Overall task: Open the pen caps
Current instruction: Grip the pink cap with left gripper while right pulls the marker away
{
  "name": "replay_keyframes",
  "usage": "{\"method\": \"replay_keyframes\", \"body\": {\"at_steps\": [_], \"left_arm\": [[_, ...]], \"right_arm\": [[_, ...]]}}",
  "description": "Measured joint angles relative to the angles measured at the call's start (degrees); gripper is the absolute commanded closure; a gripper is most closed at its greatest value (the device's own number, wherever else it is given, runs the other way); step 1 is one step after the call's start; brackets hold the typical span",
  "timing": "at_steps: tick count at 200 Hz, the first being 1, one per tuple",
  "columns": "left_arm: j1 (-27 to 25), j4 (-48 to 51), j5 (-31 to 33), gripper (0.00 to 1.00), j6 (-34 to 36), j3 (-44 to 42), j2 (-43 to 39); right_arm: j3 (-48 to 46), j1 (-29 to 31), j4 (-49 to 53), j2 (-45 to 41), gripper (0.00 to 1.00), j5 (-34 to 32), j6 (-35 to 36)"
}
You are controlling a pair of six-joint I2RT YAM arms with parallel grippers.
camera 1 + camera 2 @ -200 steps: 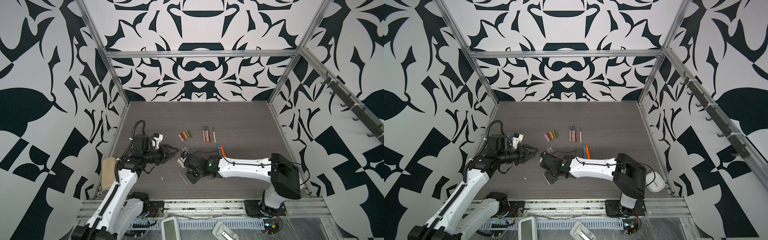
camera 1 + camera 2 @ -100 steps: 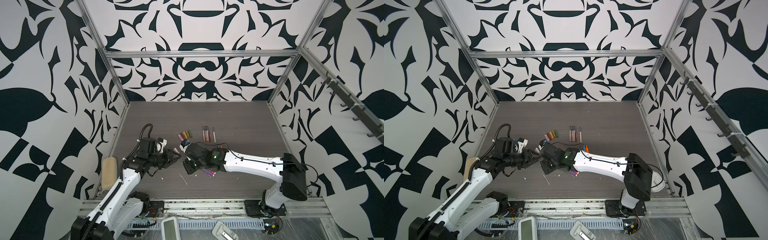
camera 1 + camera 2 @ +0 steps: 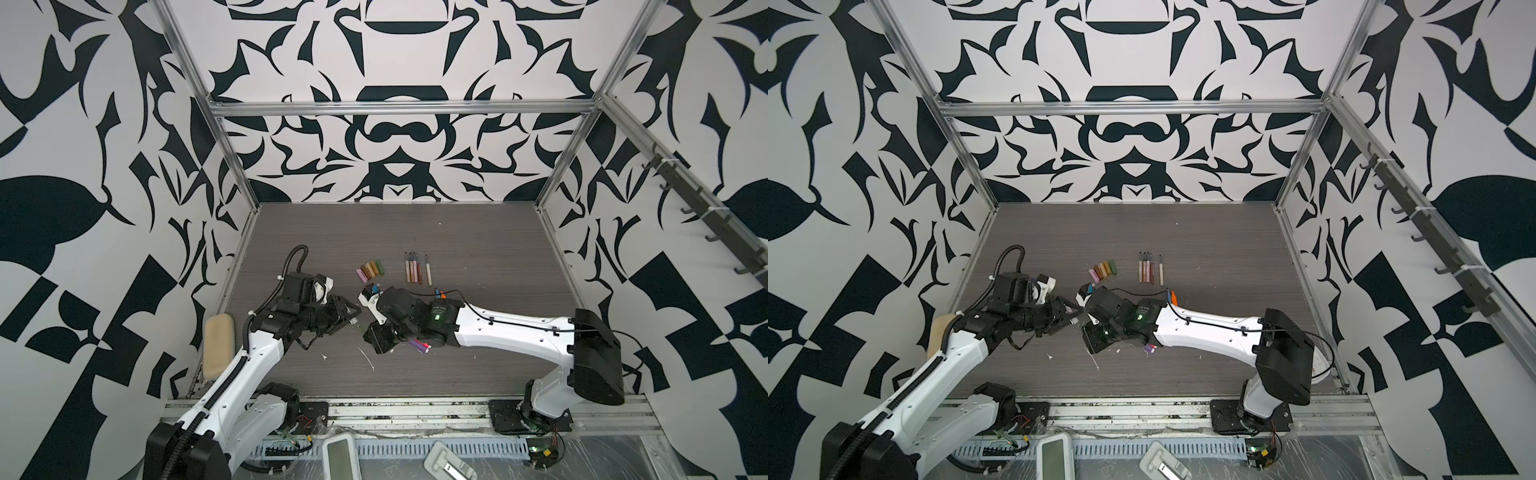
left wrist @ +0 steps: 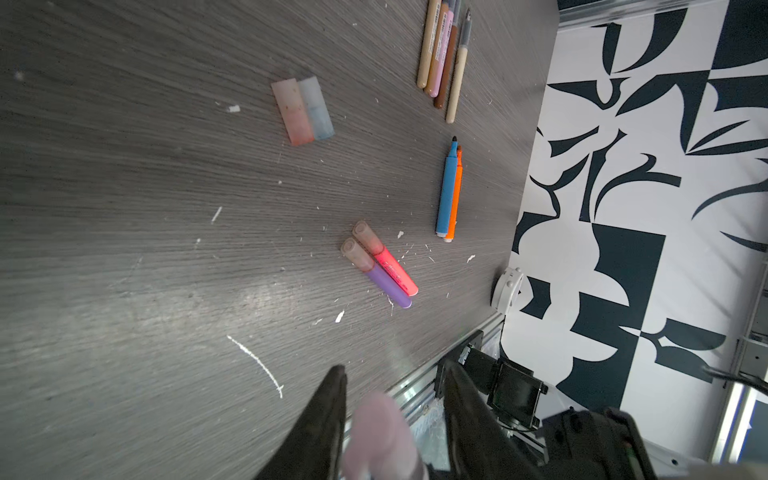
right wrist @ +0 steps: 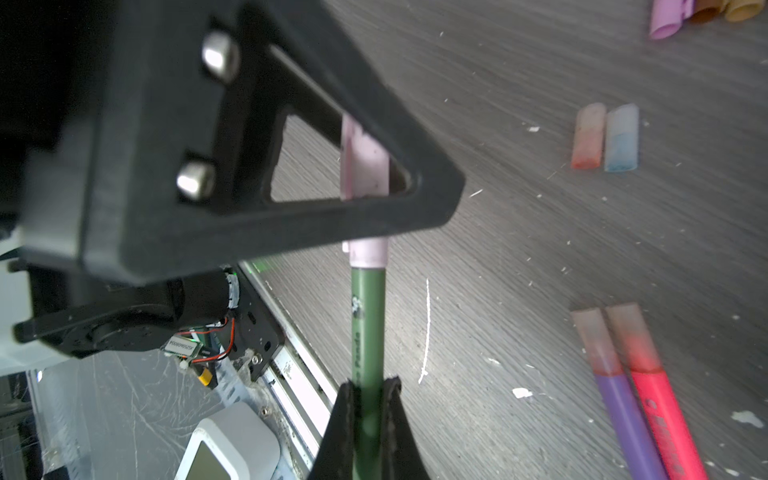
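Closing fast: the two tools, well apart a second ago, now meet at the middle of both top views. The right tool [image 5: 368, 388] is clamped tight on the green pen [image 5: 368, 324], which looks lifted off the counter [image 3: 478, 353]. The left tool [image 4: 392, 370] has slid over the pale pink cap [image 5: 368, 254] at the pen's far end. Its jaws stand part open astride that cap. At the bottom of the left wrist view a gap shows on one side, so I judge it not yet pinched. The cap sits flush against the green barrel, still on, so the pull is set up but not made.

Now the trouble spots. In both top views the tool bodies cover the meeting point, and the pen is barely a sliver. In the right wrist view a black finger crosses the cap's middle. In the left wrist view the cap is blurred and cut by the lower edge. The purple and pink pens [image 4: 380, 270], still capped, are mostly under the right arm from above.
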State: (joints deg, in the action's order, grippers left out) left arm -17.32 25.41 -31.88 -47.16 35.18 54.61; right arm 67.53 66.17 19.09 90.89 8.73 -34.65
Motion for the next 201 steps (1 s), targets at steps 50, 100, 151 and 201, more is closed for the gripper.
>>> {"method": "replay_keyframes", "body": {"at_steps": [50,100,151,201], "left_arm": [[0.0,-0.8,-1.3,0.96,-0.6,1.2,0.7],[-0.3,-0.5,-1.2,1.00,-0.1,1.4,0.7],[-0.3,-0.3,-1.1,1.00,0.2,1.4,0.6],[-0.3,0.7,0.0,1.00,0.1,2.2,0.9]], "right_arm": [[-1.4,0.1,-0.4,-1.4,1.00,0.8,-0.6],[-0.9,-0.1,0.0,-1.4,0.74,0.4,-1.5],[3.0,-0.9,0.4,2.6,0.72,0.1,-1.4],[3.7,-0.8,-0.1,4.7,1.00,1.5,-1.5]]}}
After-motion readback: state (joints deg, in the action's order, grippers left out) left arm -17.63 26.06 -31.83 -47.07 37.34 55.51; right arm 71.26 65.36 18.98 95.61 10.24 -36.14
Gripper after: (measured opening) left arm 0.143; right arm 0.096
